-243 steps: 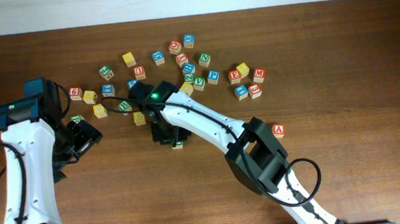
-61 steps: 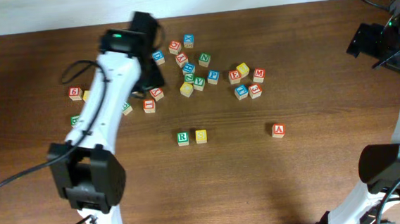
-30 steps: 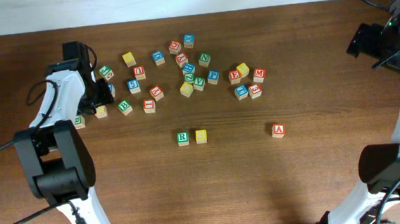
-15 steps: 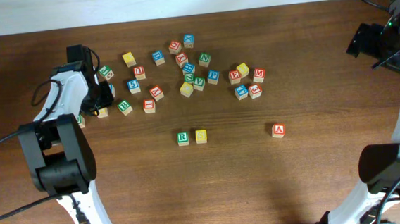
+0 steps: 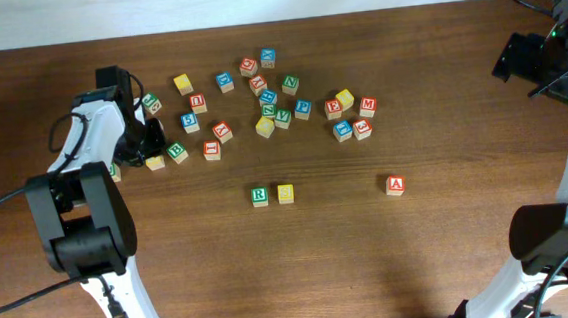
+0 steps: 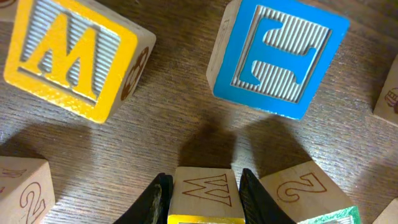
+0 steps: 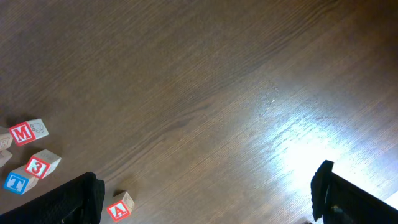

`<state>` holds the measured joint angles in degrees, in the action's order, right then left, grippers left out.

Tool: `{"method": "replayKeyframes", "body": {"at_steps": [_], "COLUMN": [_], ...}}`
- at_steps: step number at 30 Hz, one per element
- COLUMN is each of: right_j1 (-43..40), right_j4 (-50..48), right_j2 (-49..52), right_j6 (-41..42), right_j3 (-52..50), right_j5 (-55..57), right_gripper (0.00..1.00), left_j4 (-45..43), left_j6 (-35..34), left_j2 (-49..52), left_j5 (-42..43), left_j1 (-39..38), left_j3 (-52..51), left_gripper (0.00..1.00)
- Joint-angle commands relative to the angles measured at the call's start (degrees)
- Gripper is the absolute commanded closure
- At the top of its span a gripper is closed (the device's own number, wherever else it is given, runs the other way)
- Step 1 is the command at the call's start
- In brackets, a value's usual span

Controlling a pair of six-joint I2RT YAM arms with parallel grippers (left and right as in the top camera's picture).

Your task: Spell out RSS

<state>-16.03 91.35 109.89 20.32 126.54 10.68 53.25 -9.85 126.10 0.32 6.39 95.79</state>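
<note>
Now the left jaws had clamped the yellow cube (image 6: 202,188) between them (right jaws gaped), presumably the missing S.

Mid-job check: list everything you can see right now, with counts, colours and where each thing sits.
R cube: one, green letter on a pale face, lower middle of the table.
yellow cube: one, yellow top, close against the R cube's right side.
A cube: one, red letter, alone to the right.
loose cubes: over twenty, red, blue, green and yellow, scattered across the upper middle and left.
held cube: one, yellow top, letter not readable, at the left of the scatter.
table: one, dark brown wood.
left gripper: fingers tight on either side of the held cube.
right gripper: fingers wide apart, empty, over bare wood at the far right.
</note>
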Motion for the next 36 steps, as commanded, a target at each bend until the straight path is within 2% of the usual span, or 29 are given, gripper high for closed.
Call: {"method": "replayKeyframes", "body": {"at_steps": [1, 4, 7, 9, 11, 12, 14, 16, 20, 23, 28, 32, 36], "right_j1": [0.2, 0.2, 0.2, 0.2, 0.2, 0.2, 0.2, 0.2, 0.2, 0.2, 0.2, 0.2, 0.2], "right_j4": [0.1, 0.1, 0.1, 0.1, 0.1, 0.1, 0.1, 0.1, 0.1, 0.1, 0.1, 0.1, 0.1], "right_j2": [0.1, 0.1, 0.1, 0.1, 0.1, 0.1, 0.1, 0.1, 0.1, 0.1, 0.1, 0.1, 0.1], "right_j6": [-0.4, -0.4, -0.4, -0.4, -0.4, -0.4, -0.4, -0.4, -0.4, -0.4, -0.4, -0.4, -0.4], "right_j3": [0.1, 0.1, 0.1, 0.1, 0.1, 0.1, 0.1, 0.1, 0.1, 0.1, 0.1, 0.1, 0.1], "right_j5": [0.5, 0.5, 0.5, 0.5, 0.5, 0.5, 0.5, 0.5, 0.5, 0.5, 0.5, 0.5, 0.5], "right_gripper": [0.02, 0.02, 0.02, 0.02, 0.02, 0.02, 0.02, 0.02, 0.02, 0.02, 0.02, 0.02, 0.02], "left_j4": [0.7, 3.0, 8.7, 12.7, 14.4, 14.4, 12.7, 8.4, -5.4, -12.2, -12.1, -11.9, -13.7], "left_j6": [0.3, 0.3, -1.0, -1.3, -1.5, -3.8, -14.5, -20.6, -27.6, -28.6, -28.6, -28.5, -28.5], "left_j2": [-7.6, -16.2, -22.1, -22.0, -22.0, -22.0, -22.0, -22.0, -21.3, -17.9, -10.3, -9.6, -9.6], "left_j5": [2.6, 10.7, 28.5, 29.9, 29.9, 29.2, 17.6, 10.6, 3.8, 0.9, -0.1, -3.1, -5.4], "left_j1": [0.2, 0.2, -1.1, -5.4, -13.3, -16.8, -30.3, -38.9, -49.2, -51.0, -51.0, -51.0, -50.4], "left_j3": [1.0, 1.0, 1.0, 0.9, 0.7, 0.6, -0.5, -3.5, -13.2, -17.7, -17.7, -17.7, -17.7], "left_gripper": [0.73, 0.72, 0.74, 0.75, 0.75, 0.75, 0.74, 0.74, 0.74, 0.75, 0.74, 0.67, 0.67]}}
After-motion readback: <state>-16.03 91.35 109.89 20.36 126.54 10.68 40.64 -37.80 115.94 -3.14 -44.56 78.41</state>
